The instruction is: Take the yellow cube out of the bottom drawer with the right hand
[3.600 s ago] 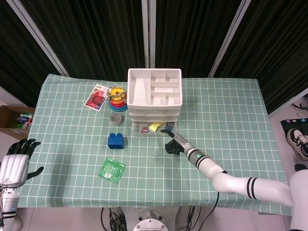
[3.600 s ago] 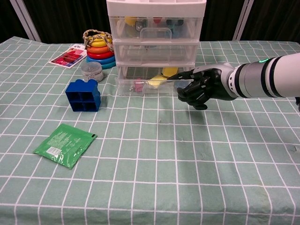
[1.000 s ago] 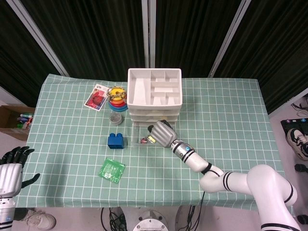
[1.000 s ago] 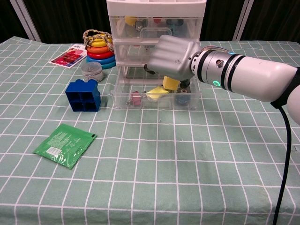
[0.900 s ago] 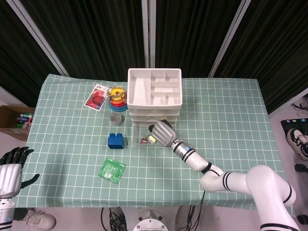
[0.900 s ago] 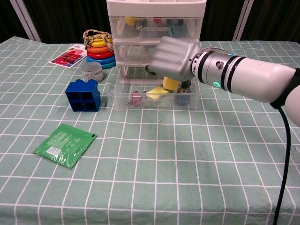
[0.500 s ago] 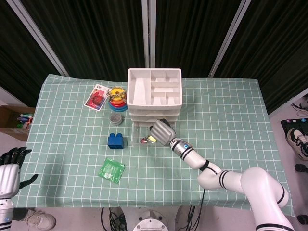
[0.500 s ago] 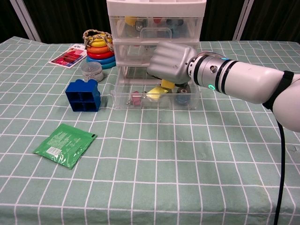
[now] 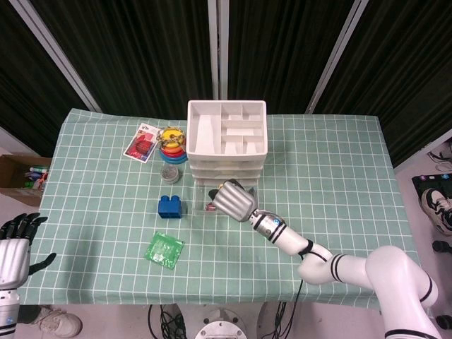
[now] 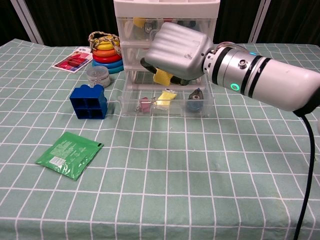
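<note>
Clear glossy plastic drawers (image 10: pixel 167 55), matt checked cloth (image 10: pixel 200 170), brushed-metal right hand (image 10: pixel 175 50), crinkly foil packet (image 10: pixel 70 154).

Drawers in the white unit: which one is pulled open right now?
The bottom drawer, the clear one sticking out toward the camera with small items inside. The two drawers above it sit flush. The right hand holds the yellow cube above it.

A blue block (image 10: pixel 89 101) stands at middle left; a green packet (image 10: pixel 69 154) lies lower left; stacked coloured rings (image 10: pixel 105 52) sit upper left.
</note>
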Controlling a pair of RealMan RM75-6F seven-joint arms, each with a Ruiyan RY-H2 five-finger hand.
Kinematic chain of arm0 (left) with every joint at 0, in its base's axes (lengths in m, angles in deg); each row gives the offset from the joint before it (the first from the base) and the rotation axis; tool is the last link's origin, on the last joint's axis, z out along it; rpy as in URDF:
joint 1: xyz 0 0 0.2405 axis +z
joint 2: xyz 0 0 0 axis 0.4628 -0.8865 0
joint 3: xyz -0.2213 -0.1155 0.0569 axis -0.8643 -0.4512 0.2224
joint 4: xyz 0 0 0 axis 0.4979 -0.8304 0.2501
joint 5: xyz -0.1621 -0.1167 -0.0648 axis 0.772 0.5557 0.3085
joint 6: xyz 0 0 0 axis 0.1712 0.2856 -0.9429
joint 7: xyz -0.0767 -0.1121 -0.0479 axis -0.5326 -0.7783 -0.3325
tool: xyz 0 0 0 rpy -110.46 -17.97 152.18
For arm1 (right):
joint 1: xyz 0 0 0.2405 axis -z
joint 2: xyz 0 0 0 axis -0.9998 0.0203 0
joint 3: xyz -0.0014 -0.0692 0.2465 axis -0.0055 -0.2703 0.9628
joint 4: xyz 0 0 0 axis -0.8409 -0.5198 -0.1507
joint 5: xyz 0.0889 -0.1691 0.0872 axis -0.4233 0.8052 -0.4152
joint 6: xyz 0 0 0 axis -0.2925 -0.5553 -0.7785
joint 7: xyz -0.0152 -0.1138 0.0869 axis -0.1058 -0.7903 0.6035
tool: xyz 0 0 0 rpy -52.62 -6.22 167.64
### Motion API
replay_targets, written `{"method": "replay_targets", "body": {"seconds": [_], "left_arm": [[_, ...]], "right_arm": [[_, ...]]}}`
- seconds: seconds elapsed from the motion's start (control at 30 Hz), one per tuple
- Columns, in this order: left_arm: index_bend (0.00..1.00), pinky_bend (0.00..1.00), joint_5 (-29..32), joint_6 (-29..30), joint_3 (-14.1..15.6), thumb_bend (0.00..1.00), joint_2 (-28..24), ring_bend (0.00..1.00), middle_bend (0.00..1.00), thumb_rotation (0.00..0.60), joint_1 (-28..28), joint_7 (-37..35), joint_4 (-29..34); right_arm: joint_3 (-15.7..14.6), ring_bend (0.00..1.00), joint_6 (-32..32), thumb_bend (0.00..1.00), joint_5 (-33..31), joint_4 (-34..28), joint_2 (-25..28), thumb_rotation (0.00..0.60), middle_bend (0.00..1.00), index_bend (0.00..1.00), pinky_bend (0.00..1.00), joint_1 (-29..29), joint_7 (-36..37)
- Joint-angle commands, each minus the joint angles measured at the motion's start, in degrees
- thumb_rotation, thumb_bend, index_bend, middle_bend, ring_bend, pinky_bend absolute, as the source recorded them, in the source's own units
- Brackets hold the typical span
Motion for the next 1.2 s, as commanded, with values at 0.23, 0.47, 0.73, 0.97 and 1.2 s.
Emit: {"method": "replay_targets", "body": {"seconds": [0.23, 0.47, 0.73, 0.97, 1.2], "left_arm": [[0.24, 0.2, -0.2, -0.3, -0.1, 0.06, -0.3, 0.14, 0.19, 0.6, -0.3, 1.1, 1.4], [0.24, 0.2, -0.1, -0.9, -0.1, 0.06, -0.1, 0.14, 0.19, 0.6, -0.6, 2.0, 2.1], [0.24, 0.2, 0.0, -0.7, -0.1, 0.06, -0.1, 0.14, 0.19, 0.6, -0.5, 1.9, 1.9], [0.24, 0.2, -0.2, -0.6, -0.3, 0.06, 0.1, 0.14, 0.19, 0.6, -0.6, 1.3, 1.1], [0.24, 0.2, 0.1, -1.1, -0.7, 0.06, 0.5, 0.14, 0.19, 0.6, -1.1, 0.9, 0.2]], "right_arm": [[-4.7, 0.96, 6.2, 0.38, 3.1, -19.9, 9.9, 0.6, 0.93, 0.62, 0.98, 10.2, 11.3], [-7.1, 0.96, -0.9, 0.38, 1.4, -19.6, 9.1, 0.6, 0.93, 0.5, 0.98, 12.1, 16.6], [-6.9, 0.93, -2.2, 0.27, 1.3, -19.9, 9.4, 0.6, 0.91, 0.13, 0.96, 14.0, 15.8], [-5.3, 0.61, 5.7, 0.18, 2.1, -26.1, 15.1, 0.6, 0.56, 0.0, 0.74, 19.0, 16.9], [-5.2, 0.12, 17.0, 0.18, -0.7, -31.8, 25.4, 0.6, 0.2, 0.0, 0.23, 28.8, 21.2]]}}
